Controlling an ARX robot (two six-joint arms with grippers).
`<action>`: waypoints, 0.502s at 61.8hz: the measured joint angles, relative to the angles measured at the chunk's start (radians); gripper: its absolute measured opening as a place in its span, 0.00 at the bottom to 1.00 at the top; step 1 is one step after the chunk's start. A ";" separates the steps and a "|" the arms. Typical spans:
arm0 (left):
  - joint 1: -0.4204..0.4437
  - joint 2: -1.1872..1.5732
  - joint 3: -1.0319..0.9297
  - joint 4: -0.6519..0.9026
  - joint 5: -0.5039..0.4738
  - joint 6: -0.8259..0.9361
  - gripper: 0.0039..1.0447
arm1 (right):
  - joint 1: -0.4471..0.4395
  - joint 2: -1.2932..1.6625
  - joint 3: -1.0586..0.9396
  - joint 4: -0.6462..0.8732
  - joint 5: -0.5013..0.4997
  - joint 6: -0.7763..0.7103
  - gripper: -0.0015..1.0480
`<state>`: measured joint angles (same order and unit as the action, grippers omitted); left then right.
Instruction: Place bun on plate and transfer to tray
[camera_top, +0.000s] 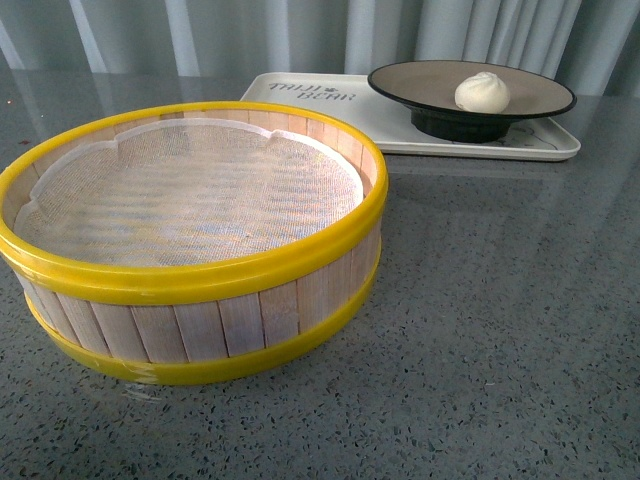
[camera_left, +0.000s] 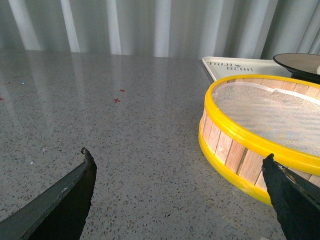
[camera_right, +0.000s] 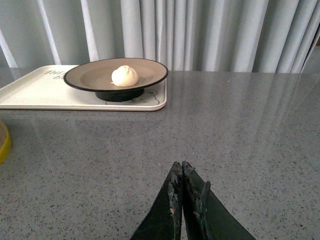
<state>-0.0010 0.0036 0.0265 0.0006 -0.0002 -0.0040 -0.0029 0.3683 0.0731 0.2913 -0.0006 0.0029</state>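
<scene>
The white bun (camera_top: 482, 92) lies on the brown, black-rimmed plate (camera_top: 420, 84). The plate stands on the cream tray (camera_top: 300, 95) at the back of the table. The right wrist view shows the same bun (camera_right: 124, 76), plate (camera_right: 90, 76) and tray (camera_right: 35, 87), well ahead of my right gripper (camera_right: 181, 167), which is shut and empty low over the bare table. My left gripper (camera_left: 177, 157) is open and empty over the table, beside the steamer basket. Neither gripper shows in the front view.
A large yellow-rimmed wooden steamer basket (camera_top: 190, 290) with a white liner stands at the front left and shows in the left wrist view (camera_left: 240, 150). Grey curtains hang behind the speckled grey table (camera_top: 500, 330).
</scene>
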 joint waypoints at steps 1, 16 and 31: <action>0.000 0.000 0.000 0.000 0.000 0.000 0.94 | 0.000 -0.003 -0.001 -0.002 0.000 0.000 0.02; 0.000 0.000 0.000 0.000 0.000 0.000 0.94 | 0.000 -0.076 -0.028 -0.047 0.000 0.000 0.02; 0.000 0.000 0.000 0.000 0.000 0.000 0.94 | 0.000 -0.140 -0.068 -0.065 0.000 0.000 0.02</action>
<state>-0.0010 0.0036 0.0265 0.0006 -0.0006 -0.0044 -0.0029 0.2279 0.0048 0.2260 -0.0006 0.0025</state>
